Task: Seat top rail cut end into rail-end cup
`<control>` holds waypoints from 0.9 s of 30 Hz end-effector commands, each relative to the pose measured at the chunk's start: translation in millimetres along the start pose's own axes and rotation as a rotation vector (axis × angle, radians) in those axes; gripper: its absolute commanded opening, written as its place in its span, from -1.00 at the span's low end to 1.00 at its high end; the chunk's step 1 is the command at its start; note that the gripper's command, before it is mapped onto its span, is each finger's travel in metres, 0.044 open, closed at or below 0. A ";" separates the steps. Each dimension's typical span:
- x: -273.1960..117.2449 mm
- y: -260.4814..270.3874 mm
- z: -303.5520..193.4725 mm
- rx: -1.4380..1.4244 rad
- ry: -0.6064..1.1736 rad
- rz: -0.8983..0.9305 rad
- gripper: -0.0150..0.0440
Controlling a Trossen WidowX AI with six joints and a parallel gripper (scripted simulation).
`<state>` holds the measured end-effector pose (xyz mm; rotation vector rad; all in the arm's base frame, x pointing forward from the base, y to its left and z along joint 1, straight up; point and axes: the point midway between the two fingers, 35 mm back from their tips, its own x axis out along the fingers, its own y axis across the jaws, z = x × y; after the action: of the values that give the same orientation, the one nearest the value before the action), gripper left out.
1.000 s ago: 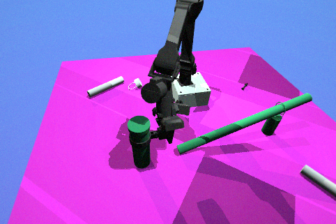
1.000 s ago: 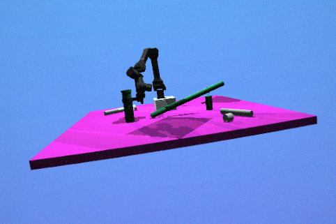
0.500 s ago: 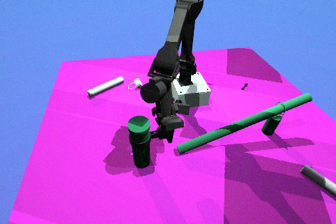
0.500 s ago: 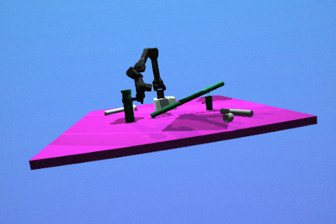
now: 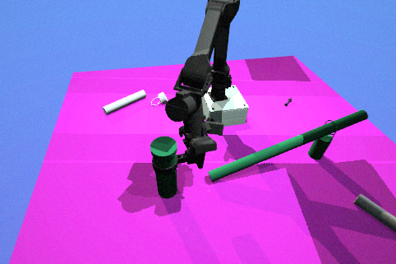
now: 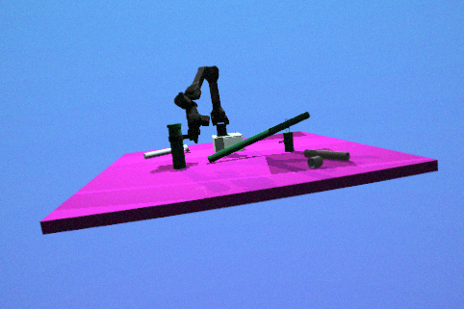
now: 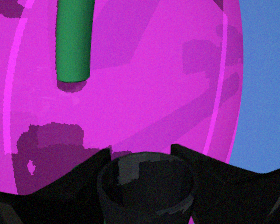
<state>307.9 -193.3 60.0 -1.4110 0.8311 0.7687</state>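
Now, my gripper (image 5: 192,159) (image 6: 193,140) (image 7: 140,153) is somewhat less than half open, and its fingers are closed on the dark rail-end cup (image 5: 183,155) (image 6: 190,138) (image 7: 108,200). The wrist view shows the mouth of this cup between my fingertips. The cup is at the side of the big post (image 5: 167,184) (image 6: 178,155), by the brace band (image 5: 164,166) (image 6: 176,139), which sits high, a little below the post cap (image 5: 163,147) (image 6: 174,129). The post stands upright.

The green rail (image 5: 263,153) (image 6: 260,138) (image 7: 73,40) is apart from the cup and from my fingers. It is tilted, with its cut end low near the table (image 5: 103,233) (image 6: 144,177) (image 7: 141,110); if this end touches the table, I cannot tell. Its other part rises through the loop over the small green post (image 5: 320,149) (image 6: 288,142), and the far end is up in the air.

Farther out, a white tube (image 5: 124,102) (image 6: 159,153) lies behind the big post, and a grey tube (image 5: 375,209) (image 6: 327,155) lies on the small post's side, with a short hollow piece (image 6: 315,162) just beside it.
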 end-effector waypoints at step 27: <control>-57.9 -40.4 83.1 0.581 0.008 0.008 1.00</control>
<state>312.4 -132.3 106.8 -1.1532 0.9078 0.6397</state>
